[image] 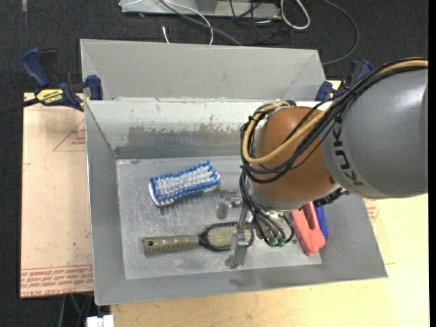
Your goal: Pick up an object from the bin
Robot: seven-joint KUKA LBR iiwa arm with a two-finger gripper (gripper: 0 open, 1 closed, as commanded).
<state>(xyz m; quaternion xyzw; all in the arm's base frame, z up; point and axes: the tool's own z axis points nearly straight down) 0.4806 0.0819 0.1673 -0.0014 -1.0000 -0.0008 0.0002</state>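
lettering "kuka" marks arm (pixel 381 135) above olive hairbrush (pixel 170 243).

arm (pixel 392 138): grey, KUKA lettering | wrist cover (pixel 296 159): orange | cables (pixel 381 72): yellow, black

Blue-and-white brush (pixel 184 184); olive hairbrush (pixel 170 243); pink object (pixel 308 233); grey bin (pixel 102 182).

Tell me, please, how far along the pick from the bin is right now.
Done: the end effector is down in the bin, at the head of the olive hairbrush. In hand: a grip cannot be confirmed, and the hairbrush lies flat on the floor. Left: secure it and lift it out. The blue-and-white scrub brush lies apart.
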